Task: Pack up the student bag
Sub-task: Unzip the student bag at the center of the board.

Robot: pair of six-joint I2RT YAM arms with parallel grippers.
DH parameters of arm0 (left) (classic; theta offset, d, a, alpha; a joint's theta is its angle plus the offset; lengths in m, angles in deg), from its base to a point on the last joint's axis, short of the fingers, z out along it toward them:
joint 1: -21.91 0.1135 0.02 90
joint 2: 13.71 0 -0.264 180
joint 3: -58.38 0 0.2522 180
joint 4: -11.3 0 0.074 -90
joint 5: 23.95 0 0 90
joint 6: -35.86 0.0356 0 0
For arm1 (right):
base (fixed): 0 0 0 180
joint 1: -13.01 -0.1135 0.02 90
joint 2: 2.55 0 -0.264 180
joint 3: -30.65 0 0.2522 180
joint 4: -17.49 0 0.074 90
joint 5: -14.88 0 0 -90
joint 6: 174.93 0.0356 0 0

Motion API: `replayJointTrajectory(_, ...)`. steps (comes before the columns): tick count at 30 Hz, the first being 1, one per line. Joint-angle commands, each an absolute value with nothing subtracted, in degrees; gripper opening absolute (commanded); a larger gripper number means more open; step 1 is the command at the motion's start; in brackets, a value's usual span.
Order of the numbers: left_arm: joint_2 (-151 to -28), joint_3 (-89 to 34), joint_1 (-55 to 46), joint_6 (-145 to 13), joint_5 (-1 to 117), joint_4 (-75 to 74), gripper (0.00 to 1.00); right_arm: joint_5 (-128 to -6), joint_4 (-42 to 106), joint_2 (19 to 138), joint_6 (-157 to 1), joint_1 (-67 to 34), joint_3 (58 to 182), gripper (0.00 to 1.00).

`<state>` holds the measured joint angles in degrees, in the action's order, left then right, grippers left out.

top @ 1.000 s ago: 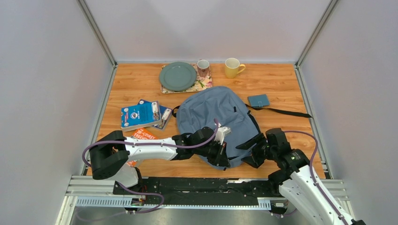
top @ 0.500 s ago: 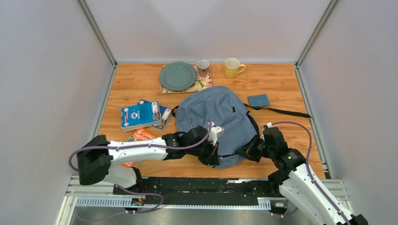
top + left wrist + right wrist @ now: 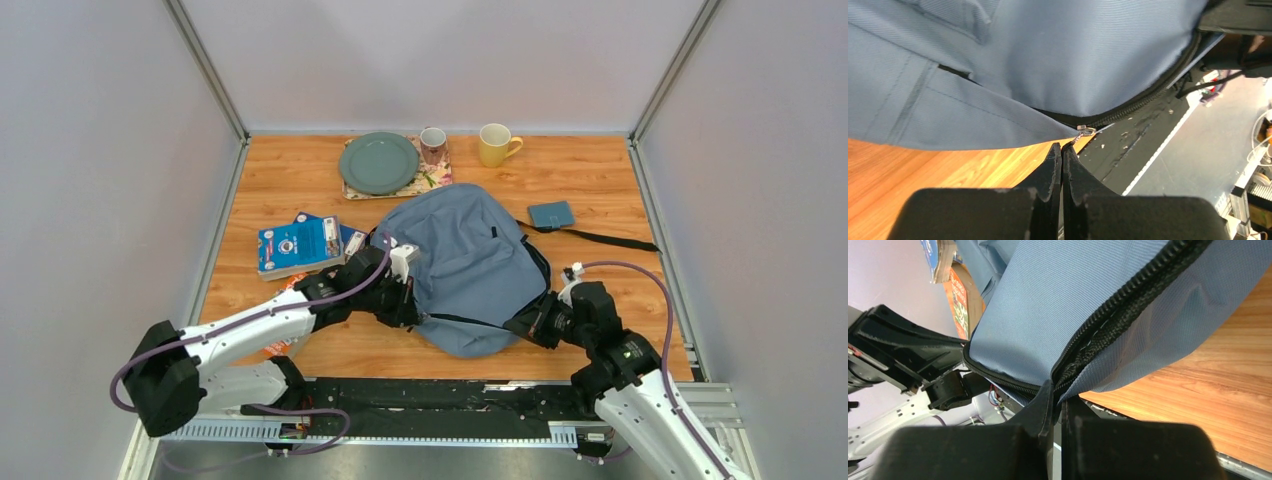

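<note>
The student bag point(image 3: 460, 262), grey-blue fabric with black zipper trim, lies flat mid-table. My left gripper point(image 3: 408, 308) is at the bag's near-left edge. In the left wrist view its jaws point(image 3: 1063, 146) are shut on the thin metal zipper pull point(image 3: 1086, 131), and the zipper point(image 3: 1143, 100) runs open behind it. My right gripper point(image 3: 523, 325) is at the bag's near-right edge. In the right wrist view it point(image 3: 1058, 391) is shut on the bag's fabric point(image 3: 1063, 305) beside the black zipper teeth point(image 3: 1128, 300), lifting that edge slightly off the wood.
Blue books point(image 3: 298, 245) and an orange book point(image 3: 292, 288) lie left of the bag. A green plate point(image 3: 378, 162), a patterned mug point(image 3: 433, 145) and a yellow mug point(image 3: 495, 143) stand at the back. A small teal case point(image 3: 551, 215) and a black strap point(image 3: 600, 240) lie to the right.
My left gripper has travelled from the bag's near edge round to its left side, drawing the zipper pull along. My right gripper has closed on the bag's near-right edge.
</note>
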<state>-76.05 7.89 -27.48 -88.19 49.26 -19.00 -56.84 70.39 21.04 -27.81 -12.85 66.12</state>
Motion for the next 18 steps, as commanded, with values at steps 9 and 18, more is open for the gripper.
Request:
replayJointTrajectory(9,-92.45,0.5,-21.07,-79.64,65.34,-44.2,0.0,-63.61,81.96,11.25,-31.41,-11.95,62.87,0.0)
replayJointTrajectory(18,-101.4,-3.36,-17.9,-73.57,63.84,-47.71,0.0,-63.61,83.02,10.89,-32.02,-11.86,62.6,0.0)
